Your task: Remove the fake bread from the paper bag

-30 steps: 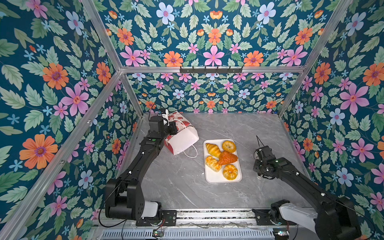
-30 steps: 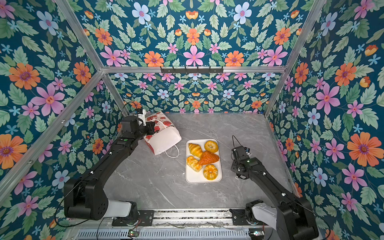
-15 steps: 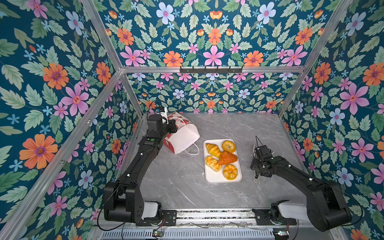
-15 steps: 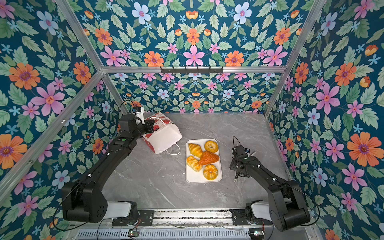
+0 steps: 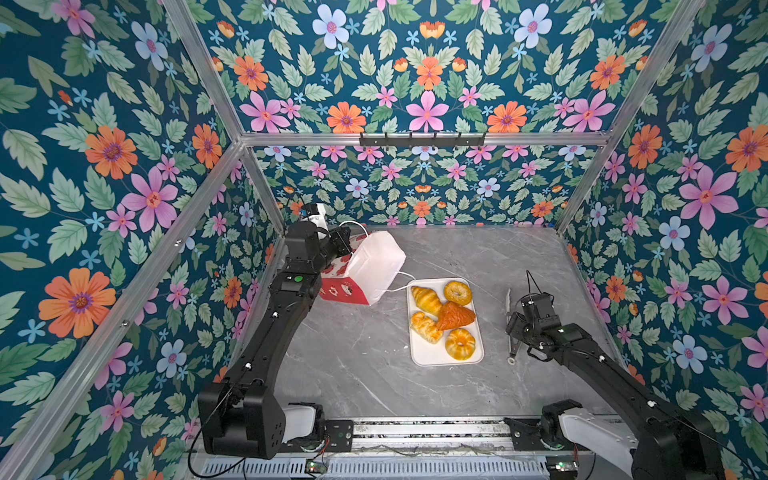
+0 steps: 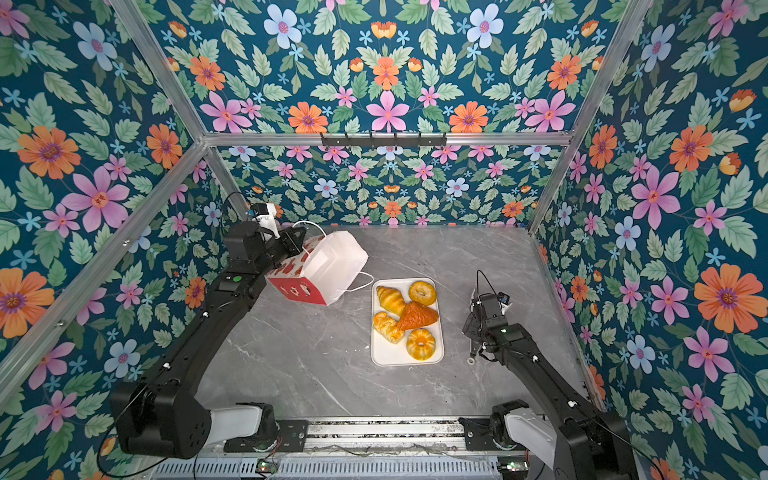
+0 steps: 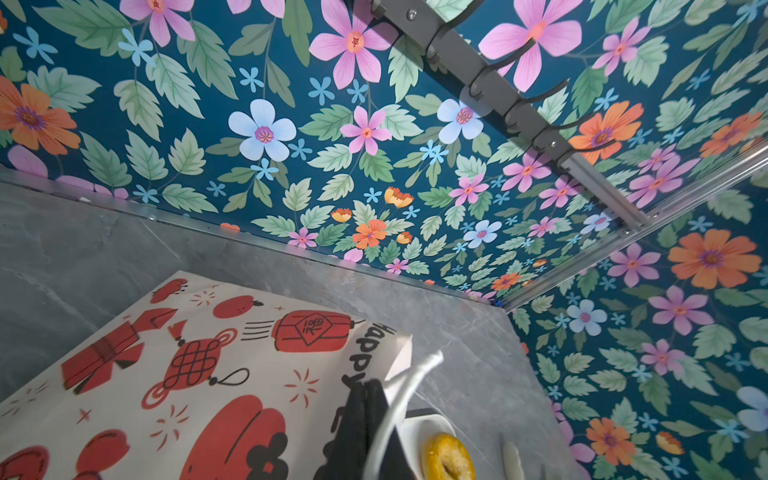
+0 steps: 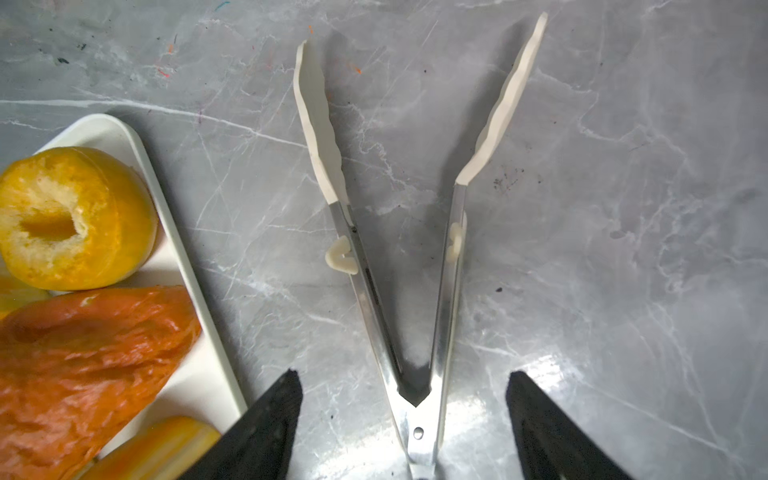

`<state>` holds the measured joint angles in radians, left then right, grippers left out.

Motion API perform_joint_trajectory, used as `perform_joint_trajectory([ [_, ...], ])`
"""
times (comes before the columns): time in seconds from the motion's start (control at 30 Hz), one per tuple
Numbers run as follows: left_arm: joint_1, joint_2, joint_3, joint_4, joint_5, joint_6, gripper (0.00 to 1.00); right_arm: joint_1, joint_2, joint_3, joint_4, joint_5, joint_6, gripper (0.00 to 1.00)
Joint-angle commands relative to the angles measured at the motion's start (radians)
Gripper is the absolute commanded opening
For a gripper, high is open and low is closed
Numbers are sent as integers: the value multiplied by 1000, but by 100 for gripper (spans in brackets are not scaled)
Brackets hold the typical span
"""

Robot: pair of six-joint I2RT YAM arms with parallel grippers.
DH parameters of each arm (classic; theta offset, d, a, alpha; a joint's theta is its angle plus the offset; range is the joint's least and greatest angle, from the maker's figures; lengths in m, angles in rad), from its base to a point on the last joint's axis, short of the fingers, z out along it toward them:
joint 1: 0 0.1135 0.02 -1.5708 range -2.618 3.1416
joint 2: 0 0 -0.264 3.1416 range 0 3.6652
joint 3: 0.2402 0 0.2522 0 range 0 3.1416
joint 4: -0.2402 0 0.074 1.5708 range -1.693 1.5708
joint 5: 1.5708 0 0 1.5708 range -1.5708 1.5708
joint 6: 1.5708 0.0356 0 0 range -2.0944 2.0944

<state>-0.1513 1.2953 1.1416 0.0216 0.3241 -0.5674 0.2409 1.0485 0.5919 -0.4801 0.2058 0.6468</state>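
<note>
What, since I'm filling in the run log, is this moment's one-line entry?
left gripper: shut on paper bag handle | right gripper: open, astride tongs | fake bread: five pieces on tray

Both top views look steeply down from high in front over the whole surface point(image 5: 353, 374). The left wrist view faces the back wall point(image 7: 374, 187), the right wrist view closely downward; both catch the tray point(image 7: 432, 422).

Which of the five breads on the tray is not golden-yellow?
The triangular piece in the middle: orange-brown, while the bagels and croissants are golden-yellow.
</note>
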Motion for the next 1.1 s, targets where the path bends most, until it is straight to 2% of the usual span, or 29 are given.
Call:
perform_joint_trajectory([
  [0.0, -1, -14, 4, 30, 31, -121, 0, 0, -1, 6, -19, -1, -12, 79],
  [0.5, -8, -40, -8, 219, 144, -358, 0, 0, 20, -18, 69, -39, -26, 79],
  [0.73, -26, 5, -1, 323, 180, -412, 0, 1, 28, -29, 89, -46, -27, 79],
  [1.07, -85, 124, 127, 348, 195, -401, 0, 0, 37, -29, 117, -54, -32, 79],
])
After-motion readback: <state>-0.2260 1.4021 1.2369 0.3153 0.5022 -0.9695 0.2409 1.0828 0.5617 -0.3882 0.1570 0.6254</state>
